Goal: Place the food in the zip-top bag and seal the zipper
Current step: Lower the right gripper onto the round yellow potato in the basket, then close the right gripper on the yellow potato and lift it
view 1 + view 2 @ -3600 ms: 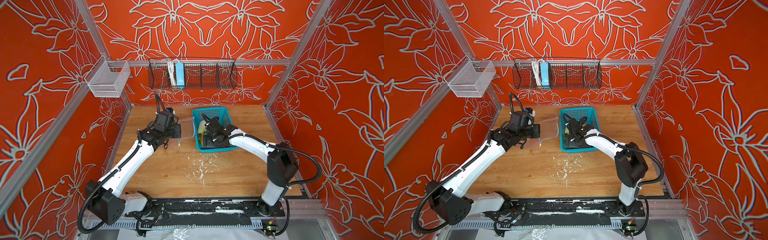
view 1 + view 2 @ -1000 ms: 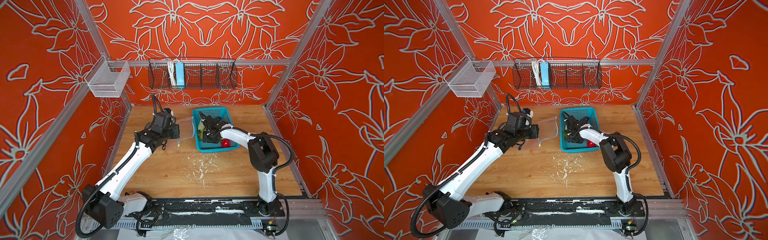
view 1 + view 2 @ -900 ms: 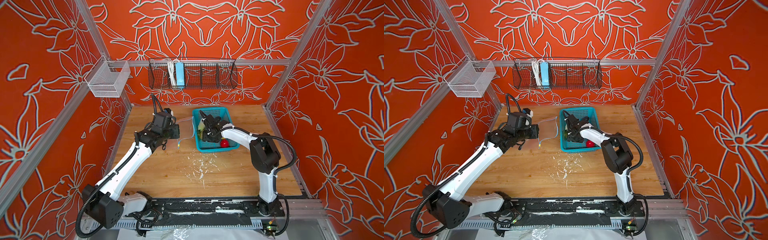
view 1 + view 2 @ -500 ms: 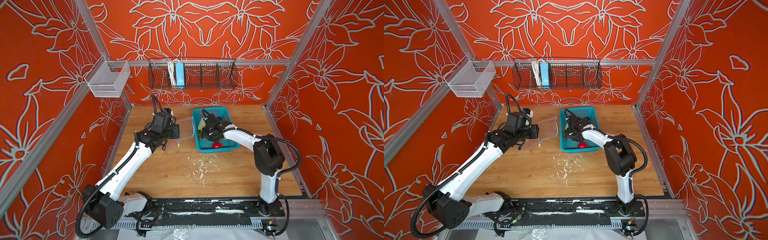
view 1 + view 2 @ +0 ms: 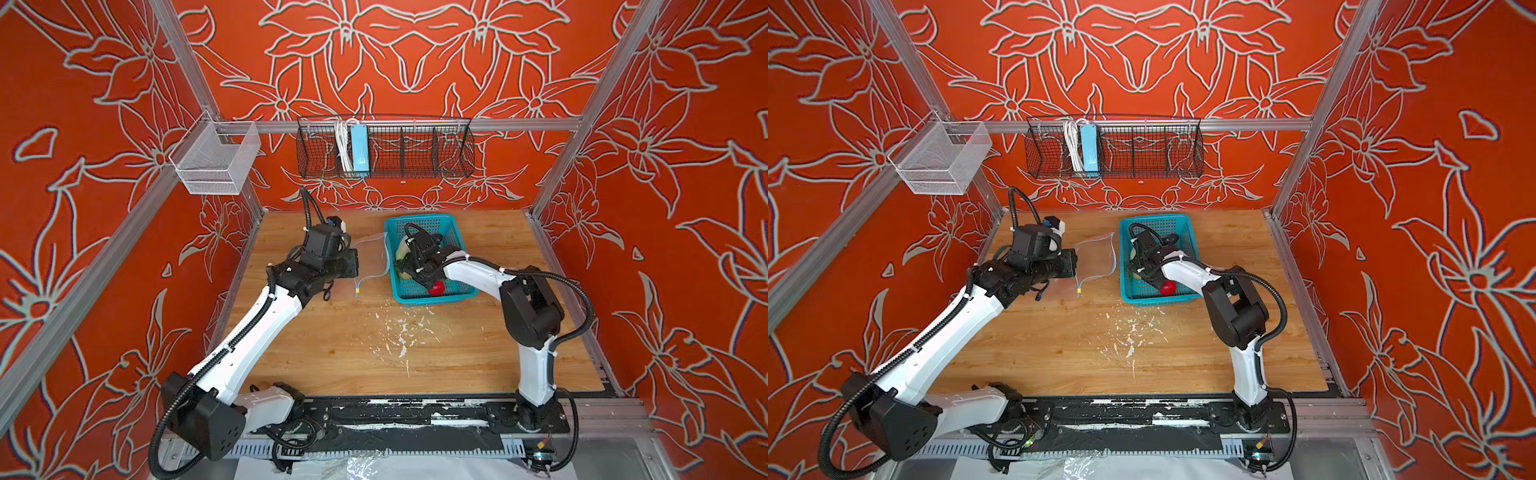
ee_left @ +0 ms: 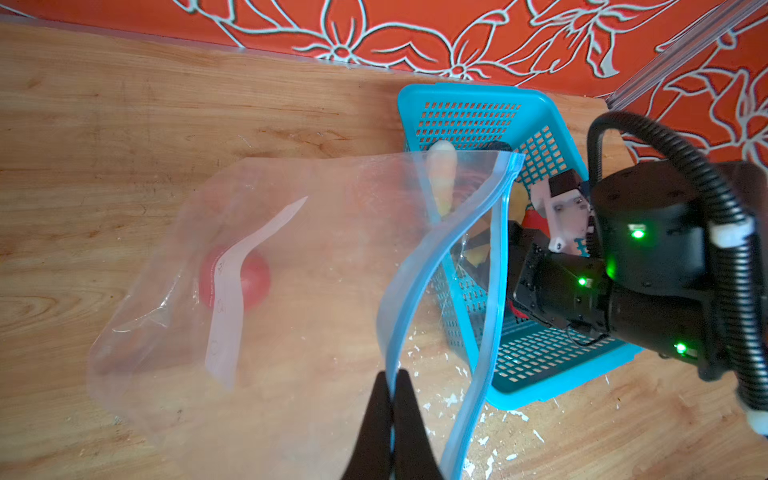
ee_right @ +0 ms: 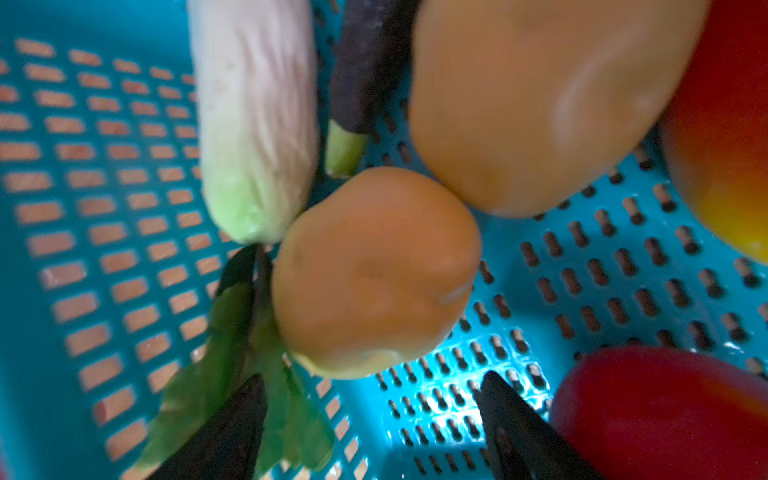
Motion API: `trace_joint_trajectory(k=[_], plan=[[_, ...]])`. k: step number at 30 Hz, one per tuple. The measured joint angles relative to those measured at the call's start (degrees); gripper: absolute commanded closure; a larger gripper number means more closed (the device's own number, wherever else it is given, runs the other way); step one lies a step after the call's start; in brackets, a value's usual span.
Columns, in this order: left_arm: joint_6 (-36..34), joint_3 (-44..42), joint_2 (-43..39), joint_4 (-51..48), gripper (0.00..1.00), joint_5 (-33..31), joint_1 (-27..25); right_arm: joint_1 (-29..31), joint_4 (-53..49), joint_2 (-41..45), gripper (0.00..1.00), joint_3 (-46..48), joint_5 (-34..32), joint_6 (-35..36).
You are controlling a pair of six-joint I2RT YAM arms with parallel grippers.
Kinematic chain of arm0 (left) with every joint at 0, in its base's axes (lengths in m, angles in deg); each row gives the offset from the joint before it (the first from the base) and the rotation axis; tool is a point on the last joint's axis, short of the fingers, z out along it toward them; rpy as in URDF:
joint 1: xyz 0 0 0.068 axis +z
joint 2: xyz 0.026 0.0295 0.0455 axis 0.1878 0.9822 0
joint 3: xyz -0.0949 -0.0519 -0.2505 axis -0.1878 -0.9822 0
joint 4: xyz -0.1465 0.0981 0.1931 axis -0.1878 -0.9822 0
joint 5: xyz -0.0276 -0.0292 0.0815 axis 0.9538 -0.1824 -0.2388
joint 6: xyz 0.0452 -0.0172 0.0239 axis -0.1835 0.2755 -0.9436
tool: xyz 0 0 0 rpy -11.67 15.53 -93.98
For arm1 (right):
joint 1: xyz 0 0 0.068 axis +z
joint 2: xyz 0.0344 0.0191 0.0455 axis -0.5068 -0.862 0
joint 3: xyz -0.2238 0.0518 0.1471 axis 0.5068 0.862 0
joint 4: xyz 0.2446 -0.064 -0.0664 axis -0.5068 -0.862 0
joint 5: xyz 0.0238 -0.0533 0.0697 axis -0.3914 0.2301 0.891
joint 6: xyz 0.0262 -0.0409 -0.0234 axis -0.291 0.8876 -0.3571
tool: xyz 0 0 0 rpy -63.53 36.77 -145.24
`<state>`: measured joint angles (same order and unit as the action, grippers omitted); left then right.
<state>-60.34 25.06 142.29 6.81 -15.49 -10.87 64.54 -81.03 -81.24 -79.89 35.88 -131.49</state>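
Bag: your clear bag (image 6: 316,232) rests on the table (image 6: 124,104) just beside the blue basket (image 6: 469,89); its mouth faces the basket and gapes wide.
Left pincer: the left pincer (image 6: 392,374) is pressed together on the zipper strip (image 6: 399,295); it holds one lip of the mouth up and away from the other.
Right pincer: the right pincer (image 7: 374,432) is down inside the basket; its fingers are spread and grip nothing; the small potato (image 7: 374,270) lies just ahead of them.
Loaded: one bagged tomato (image 6: 257,278) shows red through the plastic; I judge it to be inside the bag, though the film blurs it.
Left in basket: the small potato; the large potato (image 7: 540,104); the leafy vegetable (image 7: 257,124); the eggplant (image 7: 365,62); the red-yellow fruit (image 7: 727,124); the second tomato (image 7: 665,415).
Seal: not made; the two blue strips stand apart along most of the mouth.
Progress: early, by my reckoning; one piece of seven is in; six transfers and the zipper run remain for you.
Step in hand: a pick of the small potato, as I read it; you have not yet closed on it.
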Motion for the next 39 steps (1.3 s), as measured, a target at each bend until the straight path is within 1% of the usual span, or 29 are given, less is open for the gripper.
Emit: trace_joint_trajectory(k=[9,17,24,27,30,33,39], plan=[[0.0,-0.2,-0.2,0.0,1.00,0.6,0.0,0.0,0.5,-0.7,0.19,0.0,-3.8,-7.3],[0.0,-0.2,-0.2,0.0,1.00,0.5,0.0,-0.4,3.0,-1.9,0.19,-0.1,-5.2,-11.9],[0.0,-0.2,-0.2,0.0,1.00,0.5,0.0,-0.7,5.0,-5.2,0.23,-2.8,-5.4,-15.2],[0.0,-0.2,-0.2,0.0,1.00,0.5,0.0,-0.8,5.2,-6.0,0.27,-3.6,-5.6,-16.2],[0.0,-0.2,-0.2,0.0,1.00,0.5,0.0,-0.8,5.2,-6.3,0.25,-4.0,-6.3,-16.8],[0.0,-0.2,-0.2,0.0,1.00,0.5,0.0,-1.0,5.2,-6.3,0.21,-4.0,-6.8,-17.2],[0.0,-0.2,-0.2,0.0,1.00,0.6,0.0,-1.5,7.4,-6.0,0.21,-3.4,-7.1,-17.2]])
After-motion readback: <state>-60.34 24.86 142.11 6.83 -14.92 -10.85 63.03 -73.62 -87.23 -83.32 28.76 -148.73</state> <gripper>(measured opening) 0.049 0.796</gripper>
